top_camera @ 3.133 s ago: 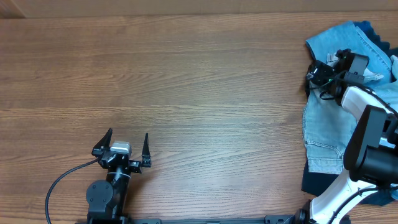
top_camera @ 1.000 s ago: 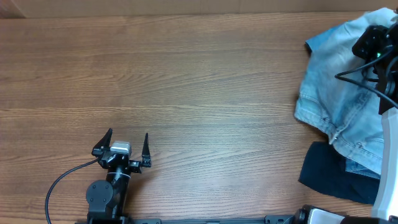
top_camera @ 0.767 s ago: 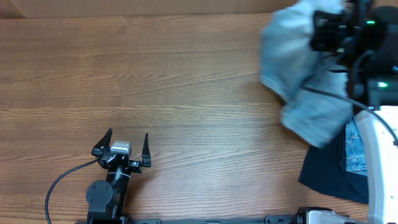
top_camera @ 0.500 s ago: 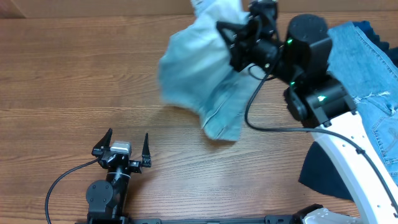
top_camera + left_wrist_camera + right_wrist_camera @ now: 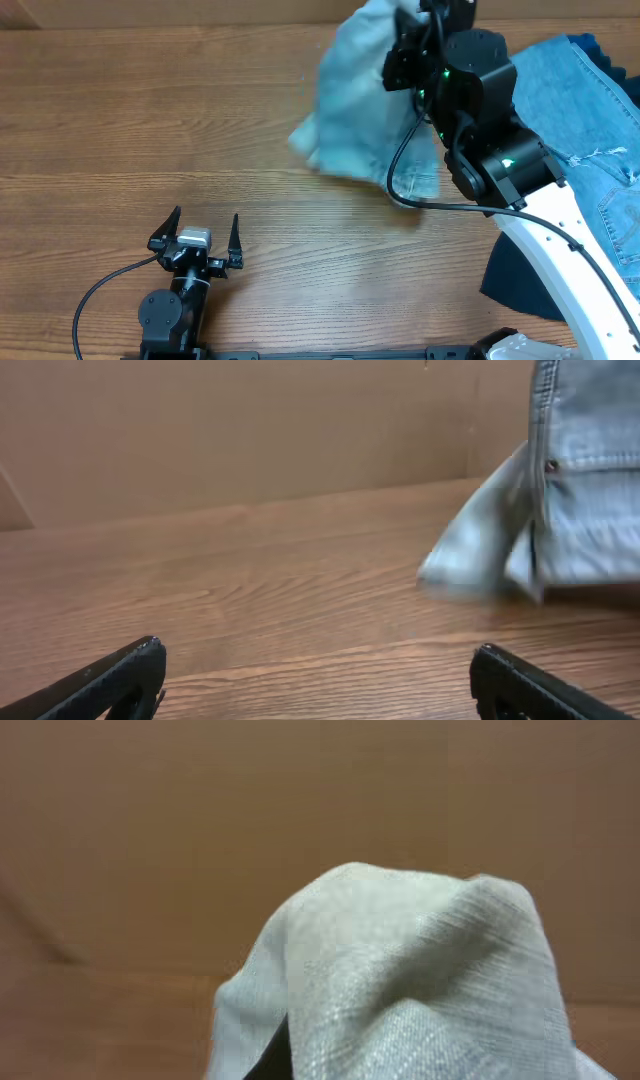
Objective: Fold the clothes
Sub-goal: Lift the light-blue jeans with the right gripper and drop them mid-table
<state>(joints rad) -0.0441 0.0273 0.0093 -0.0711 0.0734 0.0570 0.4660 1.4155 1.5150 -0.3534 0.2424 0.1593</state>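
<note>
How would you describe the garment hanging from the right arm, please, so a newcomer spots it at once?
Look to the right half of the wooden table. Left of the medium-blue jeans and beyond the dark navy cloth, the pale denim shorts hang bunched from the right claw. They alone are lifted and washed-out, nearly whitish.

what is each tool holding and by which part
Right tool grips the pale shorts by a bunched fold; which part cannot be told. Left tool holds nothing.

Left gripper (image 5: 205,216) rests low, jaws wide; right gripper (image 5: 414,28) raised, pinched on denim shorts (image 5: 352,110).
</note>
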